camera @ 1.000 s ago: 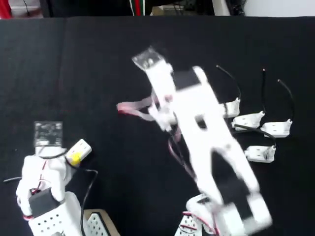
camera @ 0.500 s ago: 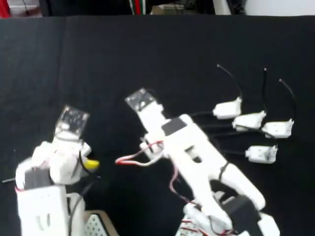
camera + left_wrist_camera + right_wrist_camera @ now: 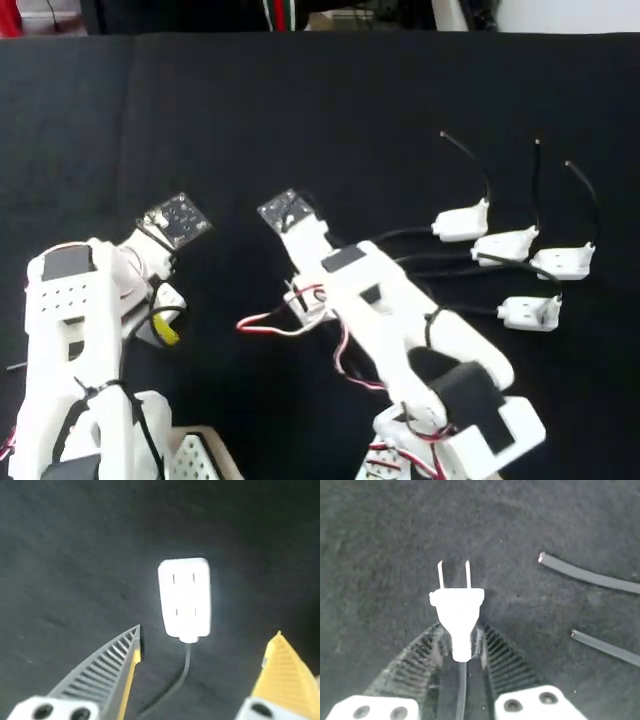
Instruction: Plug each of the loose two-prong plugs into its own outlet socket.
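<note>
My right gripper (image 3: pixel 460 650) pinches the white two-prong plug (image 3: pixel 457 610); my left gripper (image 3: pixel 207 630) is open over the white outlet socket (image 3: pixel 184 597). A tipped plug could miss the holes (image 3: pixel 174 579).

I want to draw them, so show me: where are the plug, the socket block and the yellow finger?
plug (image 3: pixel 456 611): right wrist view, on its white body behind the prongs.
socket block (image 3: pixel 184 597): left wrist view, middle of its slotted face.
yellow finger (image 3: pixel 280 672): left wrist view, on its ribbed side.
</note>
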Robot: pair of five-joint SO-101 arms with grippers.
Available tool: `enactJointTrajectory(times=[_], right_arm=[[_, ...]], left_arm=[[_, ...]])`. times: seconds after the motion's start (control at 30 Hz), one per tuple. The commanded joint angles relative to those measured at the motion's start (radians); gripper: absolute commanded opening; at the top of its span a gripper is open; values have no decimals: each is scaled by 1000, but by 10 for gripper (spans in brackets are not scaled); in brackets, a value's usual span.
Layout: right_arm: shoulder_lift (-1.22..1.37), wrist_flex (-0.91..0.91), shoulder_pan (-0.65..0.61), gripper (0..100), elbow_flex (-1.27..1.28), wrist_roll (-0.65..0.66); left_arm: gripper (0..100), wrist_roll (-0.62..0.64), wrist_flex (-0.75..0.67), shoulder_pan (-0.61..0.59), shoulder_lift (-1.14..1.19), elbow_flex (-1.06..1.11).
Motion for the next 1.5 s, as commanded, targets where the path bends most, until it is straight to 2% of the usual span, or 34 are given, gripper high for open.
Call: enactJointTrajectory(times=[0.0,0.1,0.2,0.47,0.57,0.73,0.8,1.07,1.47], right_arm=[[48,-12,-9,12,-53,-9],[53,-12,-11,12,-53,-9],[48,-12,-11,12,-48,-9],[48,-12,-11,12,-51,-9],[48,-12,-11,12,-53,-9],[48,-12,-11,12,-53,-8],[48,-12,-11,12,-53,-8],[48,-14,-12,12,-54,-8],[48,-14,-12,12,-54,-8]], left_arm=[[377,-34,-103,-19,8,-1],[400,-37,-178,-18,48,2],[402,-147,-166,-16,123,-38],[372,-140,-161,-12,439,-214],[369,-100,-172,8,540,-242],[364,-101,-176,27,638,-242],[329,-98,-176,33,638,-242],[81,-97,-176,88,585,-265],[73,-146,-97,321,244,-294]])
